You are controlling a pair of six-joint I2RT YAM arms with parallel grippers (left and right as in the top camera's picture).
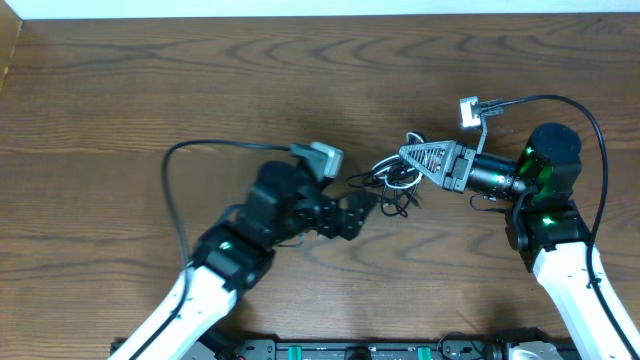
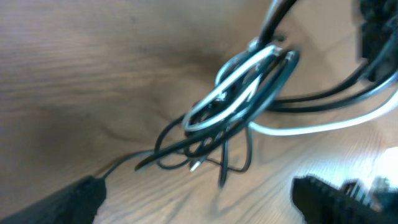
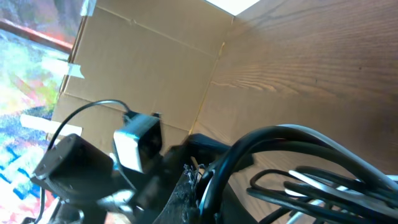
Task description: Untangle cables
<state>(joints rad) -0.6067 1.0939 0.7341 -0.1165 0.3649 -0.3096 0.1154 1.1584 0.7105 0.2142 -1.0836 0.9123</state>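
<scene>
Overhead, looking down on the cables [image 1: 392, 182], a black-and-white knot near the middle of the table [image 1: 120, 90], pinched at its one o'clock edge by the right gripper [image 1: 406, 154], likely to lift loops apart, with the left gripper [image 1: 363, 208] spread wide at seven o'clock, probably poised to pull a strand.

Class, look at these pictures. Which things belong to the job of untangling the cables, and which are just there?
Part of the job:
- tangled cables, black and white
- right tool, shut on them
- left tool, open

Just there:
- table
- cardboard wall
- thick cord on the left arm
</scene>
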